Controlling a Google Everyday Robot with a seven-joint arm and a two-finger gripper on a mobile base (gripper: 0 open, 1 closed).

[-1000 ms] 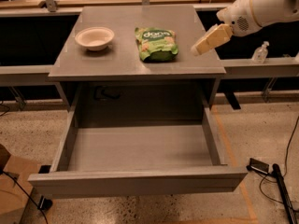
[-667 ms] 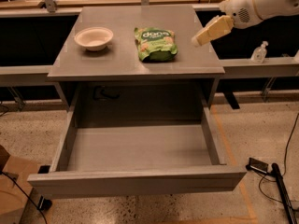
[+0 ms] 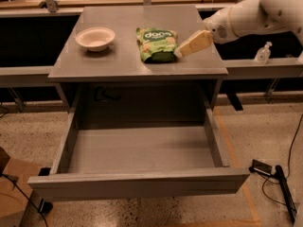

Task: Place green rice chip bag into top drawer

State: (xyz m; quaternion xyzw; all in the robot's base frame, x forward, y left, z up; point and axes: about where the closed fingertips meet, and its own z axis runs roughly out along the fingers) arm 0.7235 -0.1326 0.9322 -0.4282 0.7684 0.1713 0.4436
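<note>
Beside the puffy green rice chip bag (image 3: pixel 156 44) hovered the cream gripper (image 3: pixel 182 51), open-or-shut unclear; reaching step, grasp needed next.

Warm, dim light is cast from above. The gripper (image 3: pixel 180 53), at one o'clock just beside the green rice chip bag (image 3: pixel 156 44), is brightly lit; the recess (image 3: pixel 142 103) behind the top drawer (image 3: pixel 137 183) is shadowed.

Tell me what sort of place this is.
Probably a robot test lab: cables on the floor, a grey table with its top drawer open, the gripper beside the green rice chip bag.
</note>
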